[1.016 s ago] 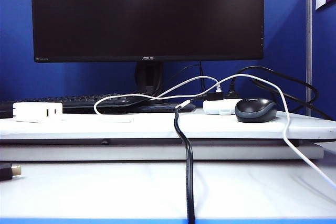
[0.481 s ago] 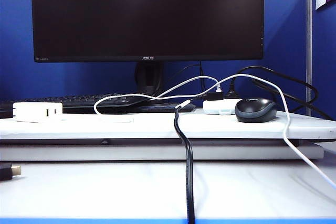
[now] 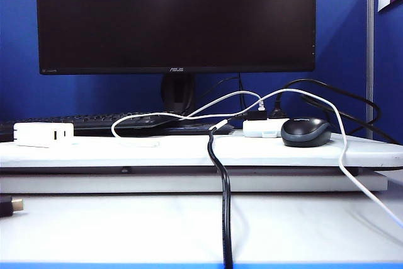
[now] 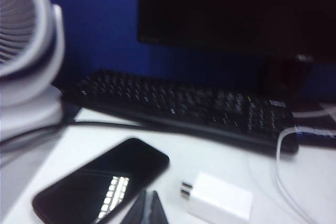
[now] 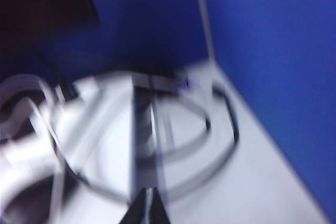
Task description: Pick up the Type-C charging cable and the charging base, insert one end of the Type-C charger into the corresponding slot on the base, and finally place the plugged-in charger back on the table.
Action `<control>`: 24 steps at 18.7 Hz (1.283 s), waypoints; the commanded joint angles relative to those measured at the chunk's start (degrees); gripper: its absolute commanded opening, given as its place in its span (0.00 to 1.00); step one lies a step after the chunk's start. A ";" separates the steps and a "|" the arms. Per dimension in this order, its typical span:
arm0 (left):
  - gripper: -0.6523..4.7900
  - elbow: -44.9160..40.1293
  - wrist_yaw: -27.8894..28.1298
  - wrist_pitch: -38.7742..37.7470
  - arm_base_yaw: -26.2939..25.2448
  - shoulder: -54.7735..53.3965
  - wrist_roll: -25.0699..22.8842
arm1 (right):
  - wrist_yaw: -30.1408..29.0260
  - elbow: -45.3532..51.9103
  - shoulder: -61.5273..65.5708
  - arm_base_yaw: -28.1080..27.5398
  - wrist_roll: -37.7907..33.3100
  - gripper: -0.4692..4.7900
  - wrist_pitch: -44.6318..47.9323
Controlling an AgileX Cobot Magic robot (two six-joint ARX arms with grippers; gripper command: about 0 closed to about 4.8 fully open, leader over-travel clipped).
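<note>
Your left gripper (image 4: 148,205), shut and empty, hovers just short of the base (image 4: 218,199) on the table (image 3: 189,150), so it is the nearer arm. Your right gripper (image 5: 147,205), shut too, faces the cable (image 3: 165,116).

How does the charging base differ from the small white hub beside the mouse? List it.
1. The charging base lies at the left end of the raised board; the white hub sits right of centre, beside the black mouse.
2. The base's dark slots are empty; the hub has black plugs in it.
3. The base looks longer than the hub.

Both are white blocks on the same board.
</note>
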State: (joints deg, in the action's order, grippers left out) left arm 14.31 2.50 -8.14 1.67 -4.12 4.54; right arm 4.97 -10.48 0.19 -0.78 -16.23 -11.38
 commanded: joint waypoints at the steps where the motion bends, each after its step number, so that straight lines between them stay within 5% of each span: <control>1: 0.11 6.34 0.37 0.90 0.04 -7.32 -2.82 | 0.33 -5.70 0.26 0.11 -0.07 0.08 1.11; 5: 0.11 18.01 0.00 0.90 0.07 -22.03 -9.99 | 0.26 -14.23 4.07 0.11 0.17 0.08 0.87; 9: 0.11 32.33 -6.71 -3.48 0.90 -38.40 -16.41 | -0.72 -20.83 13.64 0.13 2.97 0.08 0.87; 13: 0.11 42.66 -9.22 -12.68 0.85 -47.78 -28.63 | -4.50 -29.11 23.43 0.13 3.10 0.08 0.46; 19: 0.11 47.10 -12.63 -16.22 0.85 -51.28 -40.11 | -23.54 -40.81 37.66 0.26 4.81 0.08 0.92; 23: 0.11 47.10 -14.12 -18.10 0.85 -57.09 -39.65 | -27.63 -43.43 43.01 5.05 4.90 0.08 1.51; 24: 0.11 47.10 -13.66 -19.30 0.85 -60.81 -35.43 | -27.63 -43.43 44.06 8.46 4.87 0.08 1.27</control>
State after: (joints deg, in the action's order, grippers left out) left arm 61.25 -11.22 -27.05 2.52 -63.72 -34.00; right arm -22.35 -53.45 44.07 6.39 -11.49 -11.03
